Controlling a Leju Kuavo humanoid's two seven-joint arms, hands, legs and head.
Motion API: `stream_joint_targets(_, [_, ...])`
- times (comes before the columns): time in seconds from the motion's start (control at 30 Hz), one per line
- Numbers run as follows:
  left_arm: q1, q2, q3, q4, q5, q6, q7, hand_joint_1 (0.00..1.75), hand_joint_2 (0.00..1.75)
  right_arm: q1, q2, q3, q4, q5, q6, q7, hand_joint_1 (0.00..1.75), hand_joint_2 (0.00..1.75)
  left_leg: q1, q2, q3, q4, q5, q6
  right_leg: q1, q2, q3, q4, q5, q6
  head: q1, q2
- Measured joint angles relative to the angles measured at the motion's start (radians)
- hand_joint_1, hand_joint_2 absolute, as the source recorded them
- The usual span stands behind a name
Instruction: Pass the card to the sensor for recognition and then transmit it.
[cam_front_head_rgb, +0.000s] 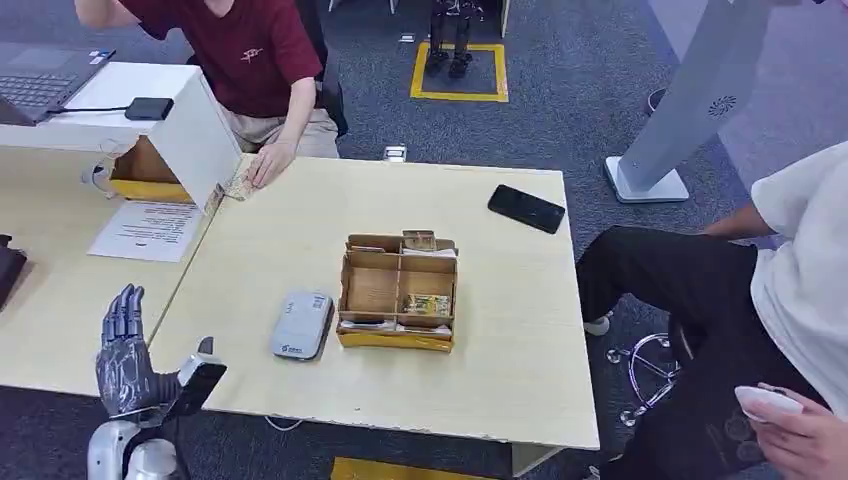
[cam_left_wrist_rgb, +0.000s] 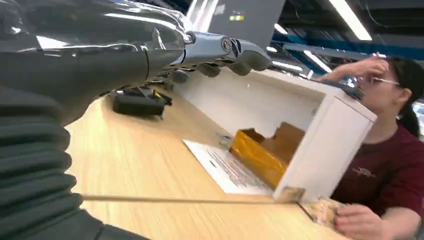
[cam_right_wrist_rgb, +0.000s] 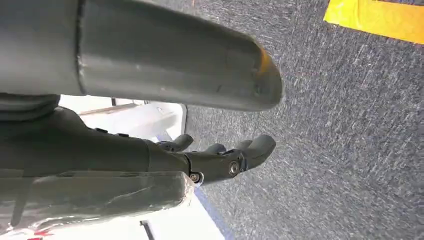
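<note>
From the head view, the left hand (cam_front_head_rgb: 135, 365) is raised at the near left edge of the table (cam_front_head_rgb: 300, 200), fingers upright and spread, thumb out to the right, holding nothing. The card (cam_front_head_rgb: 427, 304) it has to fetch appears to lie in the right front compartment of the cardboard organiser (cam_front_head_rgb: 398, 292) in the middle of the table, with the grey sensor (cam_front_head_rgb: 302, 324) just left of that box. The reach is long, so I judge the main risks to be the hand clipping the sensor or shoving the light box along instead of getting fingers on a thin flat card; which item in the box is the right card is hard to make out. A person in red (cam_front_head_rgb: 250, 50) rests a hand on the far edge, and a phone (cam_front_head_rgb: 526, 208) lies far right. In the left wrist view, the left hand (cam_left_wrist_rgb: 220, 52) shows extended fingers with nothing between them; the white box (cam_left_wrist_rgb: 300, 125) and a printed sheet (cam_left_wrist_rgb: 225, 167) lie beyond, while the organiser and sensor are out of frame. In the right wrist view, the right hand (cam_right_wrist_rgb: 220, 157) hangs over grey carpet (cam_right_wrist_rgb: 350, 125), fingers loosely curled and apart, empty; a blurred dark bar hides much of the picture.
</note>
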Motion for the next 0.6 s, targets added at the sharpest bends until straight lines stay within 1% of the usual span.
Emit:
stream_joint_targets(0.1, [-0.016,0.006,-0.032,0.023,-0.003,0.003,0.010,0.00,1.75,0.000,0.003,0.000,0.000,0.005,0.001,0.000,0.00,0.00,0.000,0.000,0.000,0.000,0.000,0.000,0.000,0.000,0.000,0.000,0.000,0.000,0.000,0.000])
stream_joint_targets(0.23, [-0.055,0.013,-0.083,0.077,-0.034,0.035,0.036,0.00,1.75,-0.002,0.006,0.003,0.000,0.046,0.000,0.001,0.00,0.00,0.000,-0.001,0.000,0.000,0.000,0.000,0.000,0.000,0.000,0.000,0.000,0.000,-0.001,0.000])
stream_joint_targets(0.33, [-0.096,0.013,-0.122,0.114,-0.051,0.050,0.055,0.00,1.75,-0.003,0.008,0.004,0.000,0.058,0.000,0.003,0.00,0.00,0.000,0.000,0.000,0.000,0.000,0.000,0.000,0.000,0.000,0.000,0.000,0.000,0.000,0.000])
stream_joint_targets(0.5, [-0.170,0.011,-0.174,0.184,-0.080,0.052,0.077,0.00,1.75,-0.004,0.010,0.006,0.000,0.090,0.002,0.000,0.00,0.00,0.000,0.000,0.000,0.001,0.000,0.000,0.000,0.000,0.000,0.000,0.000,0.000,-0.001,0.000])
stream_joint_targets(0.6, [-0.229,0.003,-0.203,0.226,-0.138,0.052,0.110,0.00,1.75,-0.005,0.011,0.010,0.000,0.105,0.002,-0.013,0.00,0.00,0.000,-0.001,0.000,0.001,0.001,0.000,0.000,-0.001,0.000,0.000,0.000,0.000,0.000,0.000])
